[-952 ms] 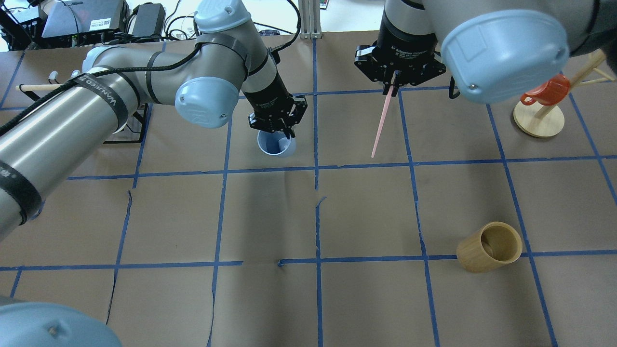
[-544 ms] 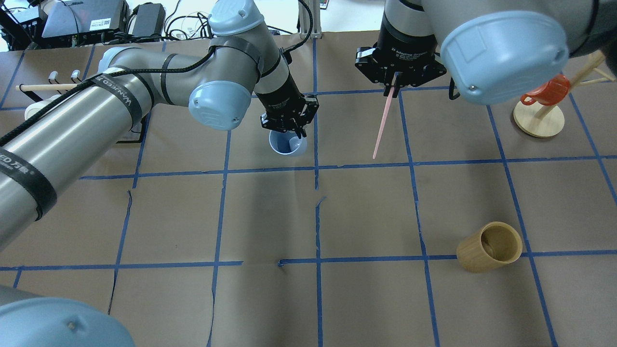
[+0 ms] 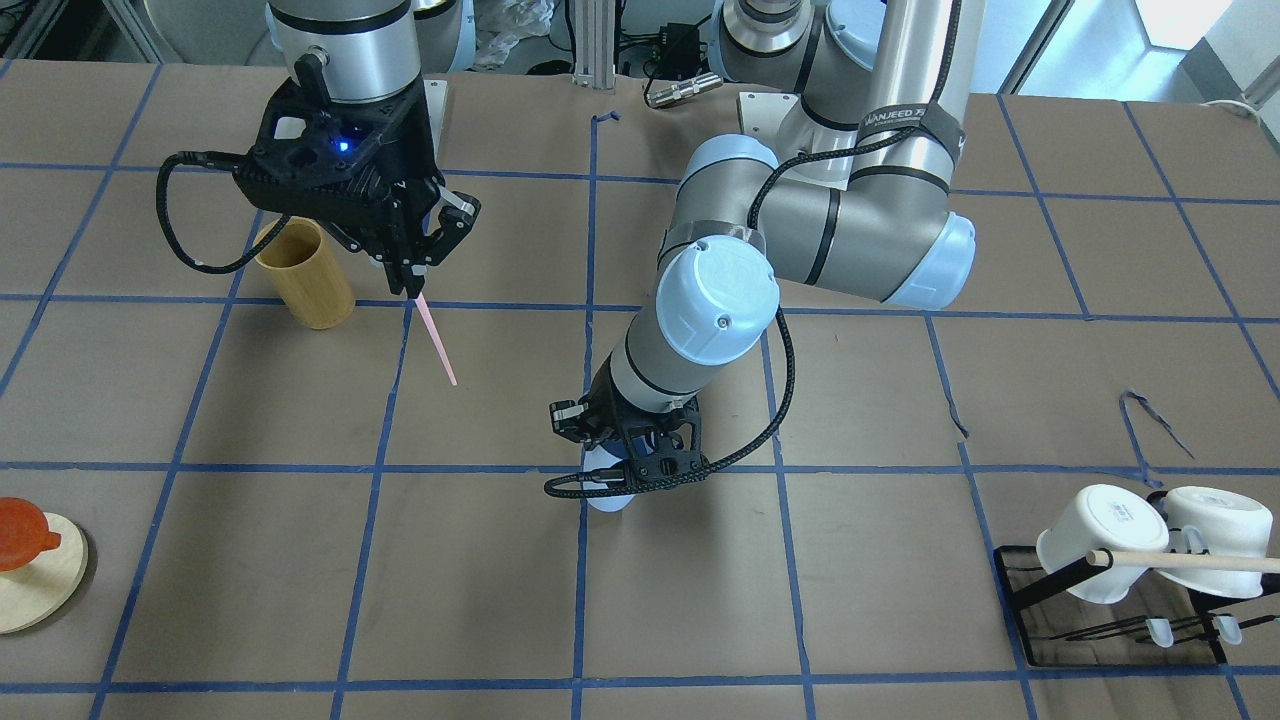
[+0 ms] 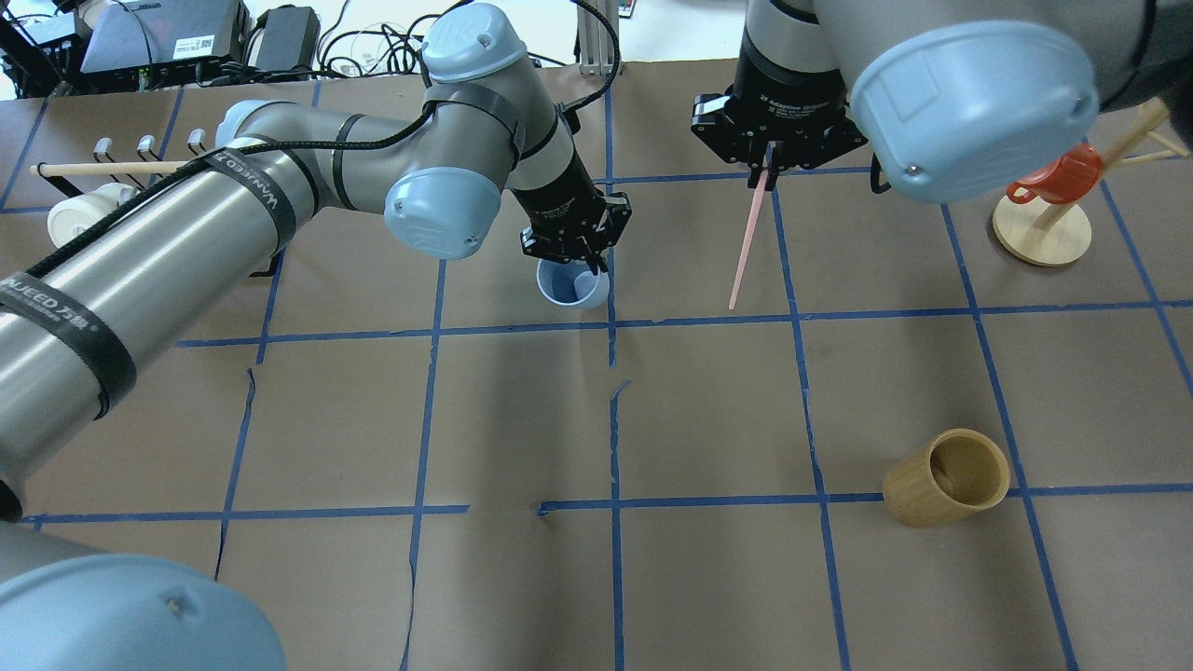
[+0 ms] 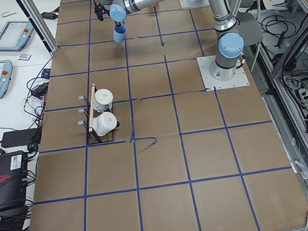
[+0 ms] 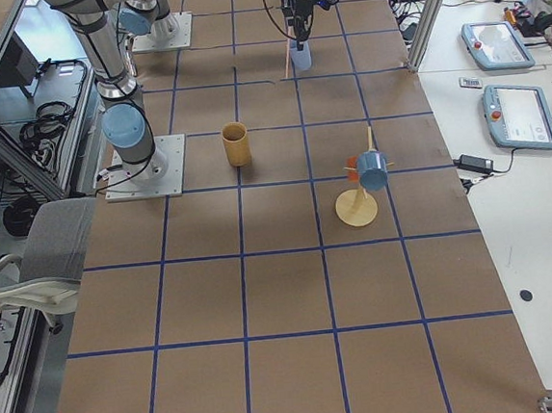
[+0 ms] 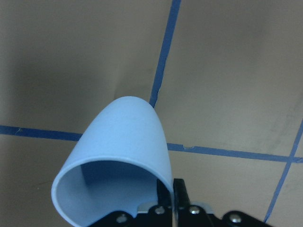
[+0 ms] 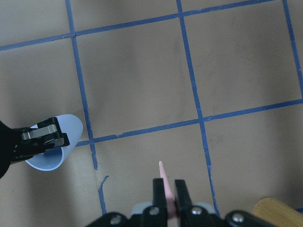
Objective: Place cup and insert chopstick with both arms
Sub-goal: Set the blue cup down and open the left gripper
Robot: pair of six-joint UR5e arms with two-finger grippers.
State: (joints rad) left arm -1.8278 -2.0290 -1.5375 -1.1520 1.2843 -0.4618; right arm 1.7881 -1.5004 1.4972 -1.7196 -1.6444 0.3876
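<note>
The light blue cup [image 4: 571, 286] is upright at the table's far middle, beside a blue tape line. My left gripper [image 4: 582, 264] is shut on the cup's rim, one finger inside and one outside, as the left wrist view [image 7: 118, 156] shows. I cannot tell whether the cup's base touches the table. In the front view the cup [image 3: 606, 497] is mostly hidden under the gripper [image 3: 640, 462]. My right gripper [image 4: 766, 173] is shut on the top end of the pale pink chopstick [image 4: 747, 244]. It holds the chopstick hanging point down, to the right of the cup and apart from it [image 8: 164, 179].
A tan bamboo cylinder [image 4: 946, 477] stands at the near right. A wooden mug tree [image 4: 1041, 233] with a red mug [image 4: 1060, 175] is at the far right. A black rack with white mugs [image 3: 1100, 545] and a wooden rod [image 3: 1190, 562] is at the far left.
My left arm has carried the cup to the right, closer to the centre tape line and the chopstick. My right gripper with the chopstick has barely shifted.
</note>
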